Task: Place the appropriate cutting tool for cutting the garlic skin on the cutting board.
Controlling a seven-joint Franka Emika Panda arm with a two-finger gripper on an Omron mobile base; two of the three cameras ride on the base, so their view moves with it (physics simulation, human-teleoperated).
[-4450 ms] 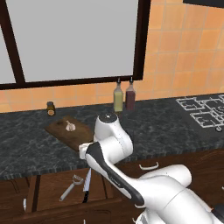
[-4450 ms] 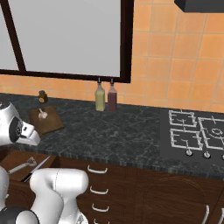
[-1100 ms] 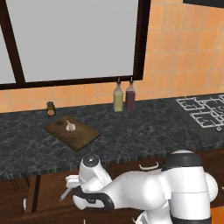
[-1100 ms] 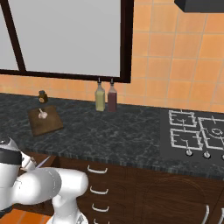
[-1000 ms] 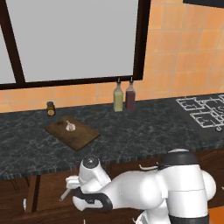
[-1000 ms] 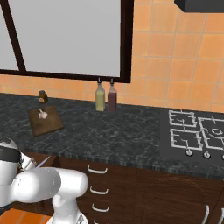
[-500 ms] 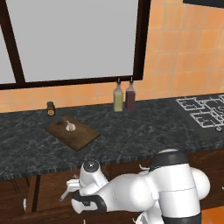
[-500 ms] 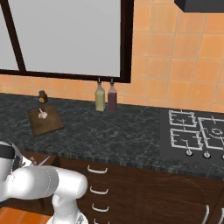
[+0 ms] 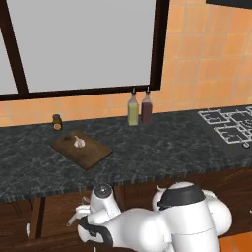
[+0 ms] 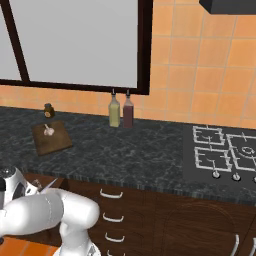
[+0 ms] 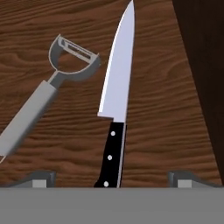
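Note:
The knife [image 11: 116, 100], black-handled with a pointed silver blade, lies on the wooden floor of an open drawer, tip pointing away in the hand view. My gripper [image 11: 113, 180] hangs open right over its handle, one fingertip [image 11: 39, 178] on each side and nothing gripped. On the counter the dark brown cutting board [image 9: 81, 150] carries the small whitish garlic [image 9: 78, 142] near its far corner; the right base view shows the board [image 10: 51, 137] and garlic [image 10: 48, 130] at the left. My arm bends down low into the drawer below the counter.
A silver peeler [image 11: 52, 87] with a looped head lies just left of the knife. The drawer's dark side wall [image 11: 201, 65] stands close on the right. Two bottles [image 9: 139, 108] and a small jar [image 9: 57, 122] stand by the back wall; the stove [image 9: 229, 130] is far right.
The arm has folded from high over the counter down into the open drawer, and over the last second it sank slightly lower. Board and garlic have not moved.

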